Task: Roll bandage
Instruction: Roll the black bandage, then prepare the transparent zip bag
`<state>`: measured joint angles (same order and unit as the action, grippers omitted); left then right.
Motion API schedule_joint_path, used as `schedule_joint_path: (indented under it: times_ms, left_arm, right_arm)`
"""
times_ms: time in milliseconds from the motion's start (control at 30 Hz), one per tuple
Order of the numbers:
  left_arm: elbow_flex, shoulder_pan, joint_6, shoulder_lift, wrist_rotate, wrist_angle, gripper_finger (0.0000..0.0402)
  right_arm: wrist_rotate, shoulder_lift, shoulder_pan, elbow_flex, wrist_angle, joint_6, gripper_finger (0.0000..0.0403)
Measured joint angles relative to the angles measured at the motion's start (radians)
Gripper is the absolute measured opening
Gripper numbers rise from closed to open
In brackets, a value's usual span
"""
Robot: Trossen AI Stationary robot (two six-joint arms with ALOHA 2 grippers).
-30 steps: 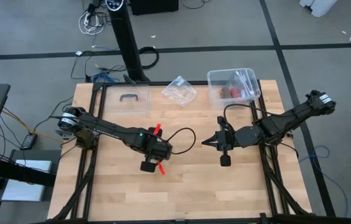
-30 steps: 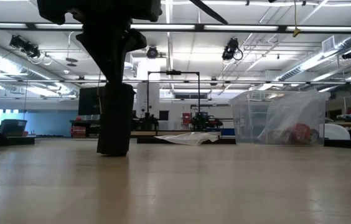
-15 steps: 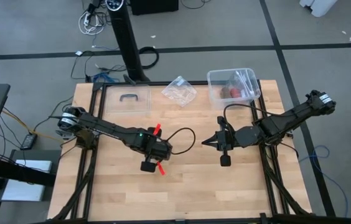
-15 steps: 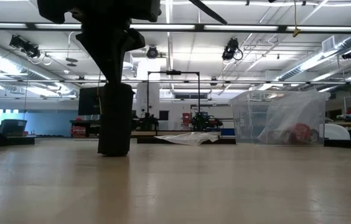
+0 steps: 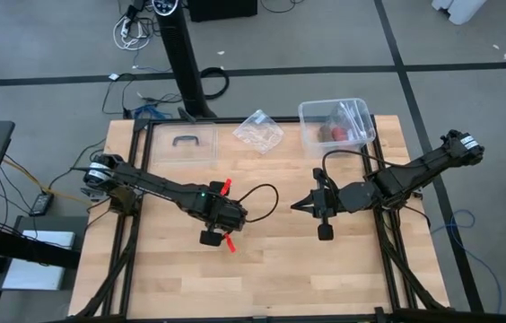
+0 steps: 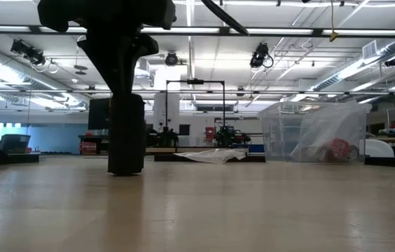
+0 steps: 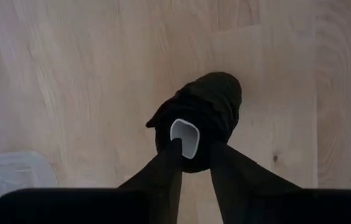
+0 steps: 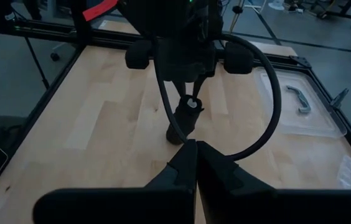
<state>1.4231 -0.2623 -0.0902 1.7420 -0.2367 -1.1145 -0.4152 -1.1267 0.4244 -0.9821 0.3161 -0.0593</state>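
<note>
The bandage (image 5: 208, 238) is a black roll standing on end on the wooden table, near the middle; its lower end rests on the tabletop (image 6: 126, 168). A white core (image 7: 188, 134) shows in its top. My left gripper (image 7: 195, 146) points steeply down over the roll, one finger (image 7: 174, 155) reaching into the core and the other (image 7: 225, 165) beside the roll's outer wall, with a gap between them. My right gripper (image 8: 195, 146) hovers shut to the right of the roll (image 8: 178, 127), pointing toward it, holding nothing. My left gripper comes at the roll's top end from above. One finger reaches into the white core (image 7: 177, 140). The other stands outside the wall (image 7: 216, 134). I cannot tell whether either finger touches the roll, which stands on the table.
A clear plastic box (image 5: 335, 124) stands at the far right corner, a crumpled clear wrapper (image 5: 258, 130) at the far middle, and a clear lid with a handle (image 5: 181, 144) at the far left. Black frame rails (image 5: 136, 179) run along the table's sides. Bare wood lies toward the near edge.
</note>
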Motion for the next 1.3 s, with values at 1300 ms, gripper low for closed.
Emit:
schedule_joint_path:
  times_ms: [1300]
  left_arm:
    - [0.0, -0.06, -0.079, -0.004, -0.227, 0.059, 0.0005]
  right_arm:
    - [0.008, 0.0, 0.018, 0.0, 0.006, 0.001, 0.0011]
